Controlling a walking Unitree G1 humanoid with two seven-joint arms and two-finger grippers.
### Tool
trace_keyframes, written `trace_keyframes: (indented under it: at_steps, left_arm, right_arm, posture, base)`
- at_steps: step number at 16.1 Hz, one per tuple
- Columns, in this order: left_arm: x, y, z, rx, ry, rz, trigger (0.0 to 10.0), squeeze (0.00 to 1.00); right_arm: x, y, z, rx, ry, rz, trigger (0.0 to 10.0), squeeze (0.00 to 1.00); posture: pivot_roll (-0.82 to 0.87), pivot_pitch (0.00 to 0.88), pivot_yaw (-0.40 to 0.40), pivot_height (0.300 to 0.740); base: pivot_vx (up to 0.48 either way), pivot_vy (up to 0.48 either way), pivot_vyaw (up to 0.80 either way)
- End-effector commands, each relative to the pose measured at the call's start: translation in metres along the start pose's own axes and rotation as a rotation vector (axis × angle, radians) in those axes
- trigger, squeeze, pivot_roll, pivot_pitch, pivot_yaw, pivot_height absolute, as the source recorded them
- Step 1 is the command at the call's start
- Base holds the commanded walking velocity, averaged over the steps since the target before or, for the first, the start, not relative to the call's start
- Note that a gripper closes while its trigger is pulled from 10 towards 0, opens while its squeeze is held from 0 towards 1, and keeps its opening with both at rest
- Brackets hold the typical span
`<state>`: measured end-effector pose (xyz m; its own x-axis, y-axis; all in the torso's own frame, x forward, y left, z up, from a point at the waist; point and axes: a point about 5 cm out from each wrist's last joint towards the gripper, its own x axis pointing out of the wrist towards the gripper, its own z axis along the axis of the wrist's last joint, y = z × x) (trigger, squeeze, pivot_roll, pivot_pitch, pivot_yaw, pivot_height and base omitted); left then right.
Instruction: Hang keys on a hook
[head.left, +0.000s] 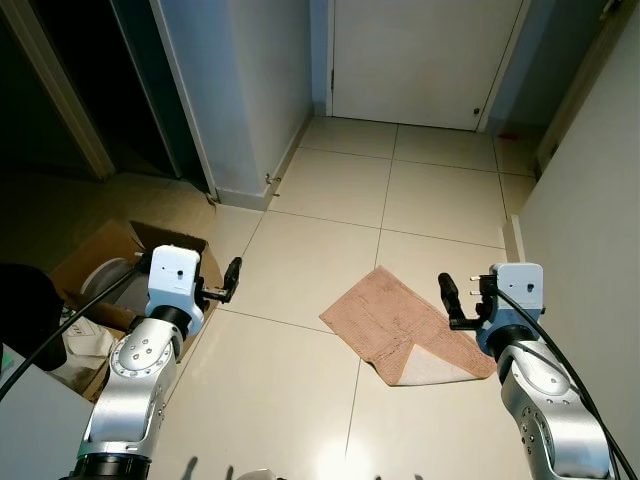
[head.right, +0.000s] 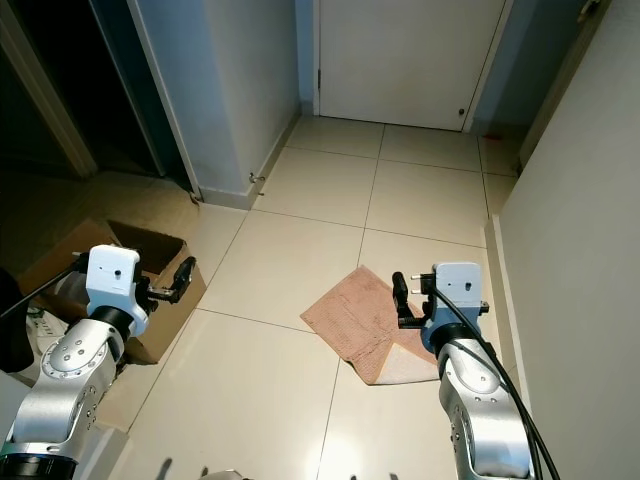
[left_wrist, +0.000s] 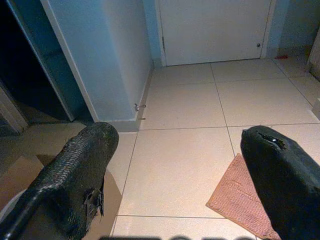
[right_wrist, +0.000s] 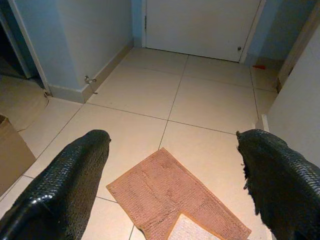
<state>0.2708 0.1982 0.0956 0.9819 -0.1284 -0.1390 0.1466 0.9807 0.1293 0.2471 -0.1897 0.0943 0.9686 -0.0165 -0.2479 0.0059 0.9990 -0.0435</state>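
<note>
Both arms are raised in front of me over a tiled floor. My left gripper (head.left: 229, 281) hangs above the floor beside a cardboard box, its fingers (left_wrist: 75, 170) spread wide with nothing between them. My right gripper (head.left: 451, 302) is held over the right edge of a brown mat (head.left: 400, 325). It is open too, with only floor and mat between its fingers (right_wrist: 70, 180). Both point toward a shut white door (head.left: 420, 60) at the far end.
One corner of the mat is folded over, white underside up. An open cardboard box (head.left: 105, 262) holding white things stands at the left. A dark doorway (head.left: 80, 80) lies at the far left, and a small metal doorstop (head.left: 272, 181) sticks out of the skirting. A wall (head.left: 590, 230) runs close on the right.
</note>
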Motion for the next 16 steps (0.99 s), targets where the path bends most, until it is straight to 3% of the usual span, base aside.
trace_keyframes:
  at_steps: [1, 2, 3, 5, 10, 16]
  left_arm:
    - [0.021, -0.002, 0.016, -0.123, 0.151, 0.122, 10.0, 0.00]
    - [0.021, 0.000, 0.012, -0.128, 0.166, 0.152, 10.0, 0.00]
    - [0.022, -0.014, 0.007, -0.071, 0.156, 0.077, 10.0, 1.00]
    - [0.022, -0.022, 0.006, -0.049, 0.156, 0.018, 10.0, 1.00]
    - [0.021, -0.021, 0.007, -0.047, 0.207, 0.031, 10.0, 1.00]
    - [0.012, -0.013, 0.011, -0.036, 0.167, 0.082, 10.0, 1.00]
  right_arm:
    - [0.004, -0.005, 0.017, 0.109, -0.034, -0.080, 10.0, 0.00]
    - [0.004, -0.006, 0.016, 0.141, -0.034, -0.087, 10.0, 0.00]
    - [0.012, 0.003, 0.011, 0.152, -0.025, -0.035, 10.0, 1.00]
    - [0.016, 0.012, 0.006, 0.157, 0.019, 0.016, 10.0, 1.00]
    - [0.019, 0.013, 0.008, 0.116, 0.025, 0.027, 10.0, 1.00]
    - [0.029, 0.026, 0.014, 0.075, 0.011, 0.084, 10.0, 1.00]
  posture:
    - [-0.18, 0.000, 0.072, 0.740]
    - [-0.18, 0.000, 0.071, 0.740]
    - [-0.15, 0.000, 0.070, 0.740]
    - [-0.15, 0.000, 0.077, 0.740]
    - [-0.14, 0.000, 0.068, 0.740]
    - [-0.05, 0.000, 0.000, 0.740]
  base:
    - [0.000, 0.000, 0.00]
    - [0.000, 0.000, 0.00]
    - [0.000, 0.000, 0.00]
    - [0.000, 0.000, 0.00]
    - [0.000, 0.000, 0.00]
    - [0.000, 0.000, 0.80]
